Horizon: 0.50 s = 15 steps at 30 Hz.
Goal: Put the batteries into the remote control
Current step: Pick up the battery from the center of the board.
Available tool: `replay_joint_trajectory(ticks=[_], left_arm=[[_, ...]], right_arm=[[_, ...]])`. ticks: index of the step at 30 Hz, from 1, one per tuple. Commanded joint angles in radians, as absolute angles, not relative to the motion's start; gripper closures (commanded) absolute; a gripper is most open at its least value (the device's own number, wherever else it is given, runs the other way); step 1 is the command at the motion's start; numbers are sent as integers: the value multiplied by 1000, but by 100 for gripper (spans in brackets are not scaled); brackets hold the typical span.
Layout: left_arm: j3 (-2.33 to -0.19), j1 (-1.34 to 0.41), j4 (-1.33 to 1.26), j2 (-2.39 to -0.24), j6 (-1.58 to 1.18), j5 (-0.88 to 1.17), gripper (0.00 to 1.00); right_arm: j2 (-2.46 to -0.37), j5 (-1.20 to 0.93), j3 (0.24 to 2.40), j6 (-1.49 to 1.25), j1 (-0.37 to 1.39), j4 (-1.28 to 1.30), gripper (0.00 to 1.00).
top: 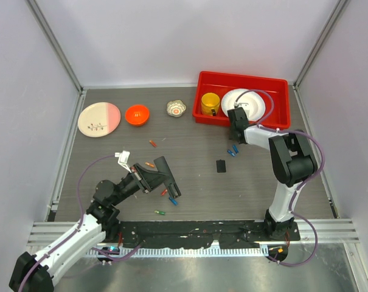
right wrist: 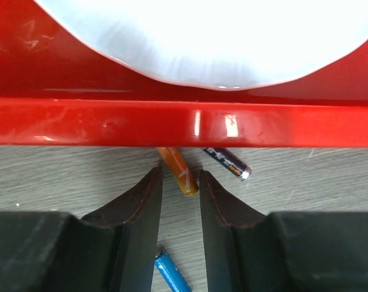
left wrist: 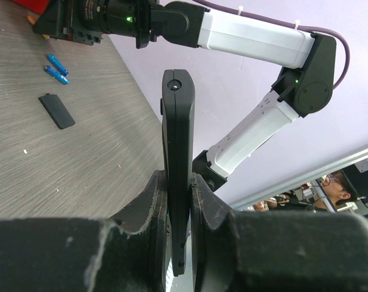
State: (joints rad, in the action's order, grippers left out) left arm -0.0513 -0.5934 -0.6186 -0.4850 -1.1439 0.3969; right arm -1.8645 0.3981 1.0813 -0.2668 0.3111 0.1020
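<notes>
My left gripper [top: 148, 177] is shut on the remote control [top: 166, 176], a long black bar held edge-on and lifted off the table; in the left wrist view the bar [left wrist: 178, 121] stands up between the fingers [left wrist: 152, 201]. My right gripper [top: 235, 135] is open and low against the front wall of the red tray. In the right wrist view its tips [right wrist: 181, 176] straddle an orange battery [right wrist: 179, 170] lying on the table. A dark battery [right wrist: 227, 163] and a blue battery [right wrist: 170, 274] lie close by. More batteries lie near the remote: orange [top: 149, 164], red and blue [top: 168, 194], green [top: 160, 212].
The red tray [top: 199, 100] holds a yellow cup [top: 210, 103] and a white plate [top: 256, 103]. A small squarish black piece [top: 221, 165] lies mid-table. An orange bowl [top: 137, 114], a pink-and-cream plate [top: 98, 119] and a small patterned bowl [top: 176, 108] stand at the back.
</notes>
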Motion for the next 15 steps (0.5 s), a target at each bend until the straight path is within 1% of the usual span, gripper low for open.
replay_joint_trajectory(ticks=[1,8,11,12,15], left_arm=[[-37,-591,-683,-491,-1137,402,100],[-35,-591,-686,-491,-1135,402,100],[-35,-591,-690,-495,-1135,403,100],[-35,-591,-692,-497,-1135,405,100],[-34,-591,-692,-495,-1137,406,100]], right_arm=[[-1873,347,1117,-290,308,115,64],[-1861,319,1106,-304,308,117,64],[-1870,327,1118,-299,308,133,69],[-1873,328,1121,-299,308,144,72],[-1879,330,1127,-298,308,153,75]])
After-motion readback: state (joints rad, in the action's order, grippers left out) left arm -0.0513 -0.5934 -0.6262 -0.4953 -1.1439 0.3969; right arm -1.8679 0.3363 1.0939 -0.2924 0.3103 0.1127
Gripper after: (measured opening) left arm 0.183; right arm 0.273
